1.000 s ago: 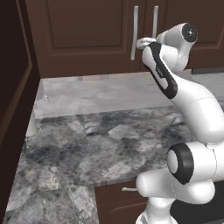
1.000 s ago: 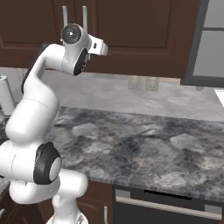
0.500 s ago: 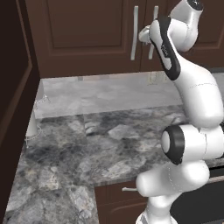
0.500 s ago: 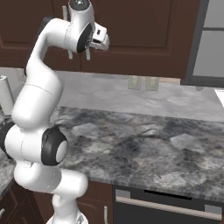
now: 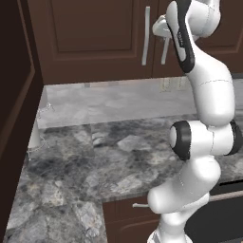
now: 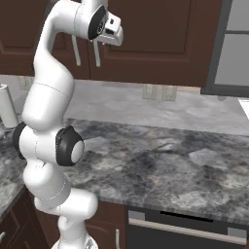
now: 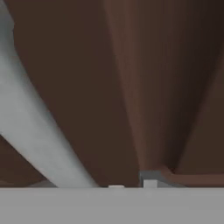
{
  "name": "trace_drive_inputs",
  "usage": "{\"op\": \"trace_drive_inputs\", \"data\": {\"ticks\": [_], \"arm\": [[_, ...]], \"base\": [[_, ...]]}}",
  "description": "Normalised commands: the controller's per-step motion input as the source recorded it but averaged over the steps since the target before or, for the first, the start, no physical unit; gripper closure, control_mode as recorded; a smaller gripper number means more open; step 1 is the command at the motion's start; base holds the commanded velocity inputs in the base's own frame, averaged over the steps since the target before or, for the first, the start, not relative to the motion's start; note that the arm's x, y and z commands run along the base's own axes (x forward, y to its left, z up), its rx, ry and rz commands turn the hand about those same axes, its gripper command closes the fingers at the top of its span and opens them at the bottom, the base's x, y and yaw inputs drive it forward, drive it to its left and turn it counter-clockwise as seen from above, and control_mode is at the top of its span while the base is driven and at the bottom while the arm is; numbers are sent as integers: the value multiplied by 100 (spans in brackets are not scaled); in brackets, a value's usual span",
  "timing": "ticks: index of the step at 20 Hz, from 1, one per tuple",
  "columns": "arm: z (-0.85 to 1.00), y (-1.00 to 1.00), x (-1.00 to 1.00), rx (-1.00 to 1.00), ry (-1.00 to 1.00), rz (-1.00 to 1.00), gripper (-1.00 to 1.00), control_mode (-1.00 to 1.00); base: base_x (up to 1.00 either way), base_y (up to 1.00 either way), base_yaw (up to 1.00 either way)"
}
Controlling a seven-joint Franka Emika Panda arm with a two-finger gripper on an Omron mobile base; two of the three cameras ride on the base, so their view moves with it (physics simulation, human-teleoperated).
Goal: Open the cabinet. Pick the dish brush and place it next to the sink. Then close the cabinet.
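The dark brown cabinet (image 5: 95, 38) hangs above the counter with both doors shut. Its two vertical silver bar handles (image 5: 146, 35) (image 6: 76, 51) stand side by side at the seam. My gripper (image 5: 163, 37) is raised to the right door's handle (image 5: 164, 53), at its upper part. From the right base the white hand (image 6: 111, 30) covers the top of that handle (image 6: 96, 56). In the hand view the silver handle (image 7: 35, 127) runs slantwise very close, against the brown door (image 7: 153, 87); the fingertips are hidden. The dish brush is hidden and the sink is out of view.
A grey granite counter (image 6: 160, 160) runs below the cabinet and turns toward me at the left. A white roll (image 6: 7, 104) stands at its left end. Wall outlets (image 6: 155, 91) sit on the backsplash. A black dishwasher front (image 6: 185, 228) is below, and a tall dark panel (image 5: 12, 118) bounds the left.
The arm has stretched upward and the hand has risen along the right door's handle to its upper part. The cabinet doors have not moved.
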Motion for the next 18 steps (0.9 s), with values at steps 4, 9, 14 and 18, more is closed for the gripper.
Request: {"op": "trace_drive_inputs", "data": {"ticks": [4,9,14,18], "arm": [[0,0,0,0,-1,0,100,-100],[-1,-16,0,1,-8,0,100,-100],[-18,-74,0,6,-18,-1,100,-100],[-24,-84,0,6,-18,-1,100,-100]], "base": [[0,0,0],[0,0,0],[0,0,0],[0,0,0]]}}
